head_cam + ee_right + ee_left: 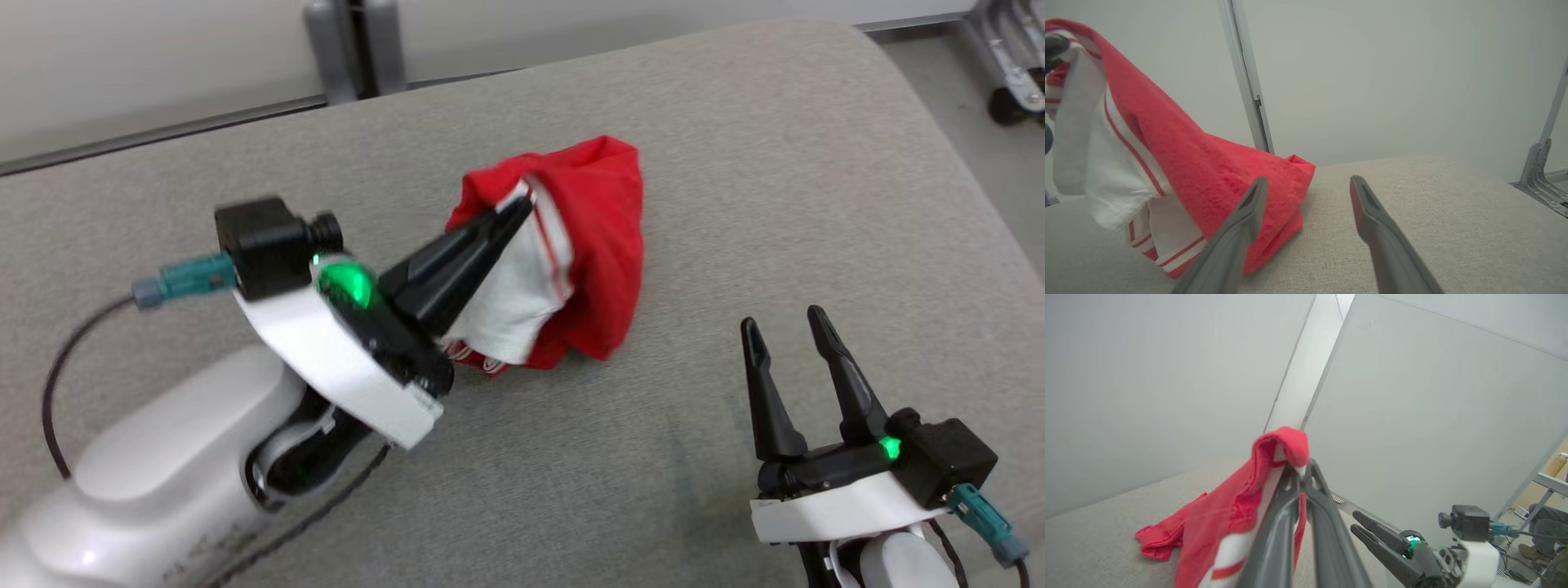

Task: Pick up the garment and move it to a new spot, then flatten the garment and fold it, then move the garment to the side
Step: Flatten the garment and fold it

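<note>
Garment [596, 237], red and white, held up in a peak by the clamped left gripper [520, 211] at mid cushion [816, 163]; right gripper [784, 320] spread, empty, toward the front edge.

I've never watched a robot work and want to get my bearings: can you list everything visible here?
garment: one, red with white striped parts, mid-surface, one end held up, the other resting down.
padded surface: one, grey-beige fabric, beneath everything.
wall panels: at least two, pale grey, behind the surface.
metal post: one, grey, beyond the far edge.
wheeled frame: one, grey metal, on the floor at far right.
person's leg and shoe: one, grey and brown, on the floor off to the right.
left gripper: one, dark, shut on the garment's raised fold.
right gripper: one, dark, open, apart from the garment.
</note>
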Motion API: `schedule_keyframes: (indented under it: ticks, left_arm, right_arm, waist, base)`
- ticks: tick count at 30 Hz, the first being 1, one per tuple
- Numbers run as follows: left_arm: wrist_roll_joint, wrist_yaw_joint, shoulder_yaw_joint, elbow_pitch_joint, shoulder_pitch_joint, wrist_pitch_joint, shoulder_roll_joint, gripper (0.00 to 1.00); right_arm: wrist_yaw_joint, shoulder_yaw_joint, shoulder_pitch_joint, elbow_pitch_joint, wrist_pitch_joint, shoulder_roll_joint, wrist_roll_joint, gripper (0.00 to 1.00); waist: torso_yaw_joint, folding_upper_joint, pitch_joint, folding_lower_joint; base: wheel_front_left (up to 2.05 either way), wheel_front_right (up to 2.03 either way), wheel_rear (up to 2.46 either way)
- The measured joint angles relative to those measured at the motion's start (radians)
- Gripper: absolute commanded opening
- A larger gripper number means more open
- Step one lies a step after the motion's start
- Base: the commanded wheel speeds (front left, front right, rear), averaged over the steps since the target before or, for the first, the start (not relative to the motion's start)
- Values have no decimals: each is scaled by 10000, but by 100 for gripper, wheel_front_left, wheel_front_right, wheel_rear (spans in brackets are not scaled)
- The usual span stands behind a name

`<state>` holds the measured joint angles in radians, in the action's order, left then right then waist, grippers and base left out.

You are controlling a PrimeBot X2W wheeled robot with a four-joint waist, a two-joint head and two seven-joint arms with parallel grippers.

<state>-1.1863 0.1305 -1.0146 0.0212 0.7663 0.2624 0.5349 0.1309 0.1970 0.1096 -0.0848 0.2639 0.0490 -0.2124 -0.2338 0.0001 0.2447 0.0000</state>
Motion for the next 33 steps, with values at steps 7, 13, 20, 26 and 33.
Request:
schedule_keyframes:
  ticks: [7, 13, 20, 26, 33]
  left_arm:
    - [-1241, 0, 19, 211, 2667, -640, -539, 0]
    - [-1001, 0, 581, -1120, 5311, -755, -1626, 0]
    - [328, 2, 874, -3179, 7127, -144, -1916, 0]
    - [-453, 0, 957, -3747, 4884, -59, -581, 0]
    - [-1985, -295, 2151, -3223, 429, -21, 991, 0]
  right_arm:
    - [-2, -268, 28, -25, 0, 15, -608, 100]
    - [-2, -602, 91, 343, -2, 6, -911, 100]
    - [-2, -2431, -30, 554, -2, 2, -698, 100]
    - [-2, -3417, -25, 681, -2, 10, -631, 100]
    - [-2, -3327, -128, 765, -2, 4, -301, 100]
  waist:
    - [-917, 0, -344, 0]
    - [-1551, -1, -452, 0]
    - [-1276, 0, -870, 0]
    - [-699, 0, -1012, 0]
    - [-23, 0, -865, 0]
  base:
    - [0, 0, 0]
    - [0, 0, 0]
    - [0, 0, 0]
    - [0, 0, 0]
    - [0, 0, 0]
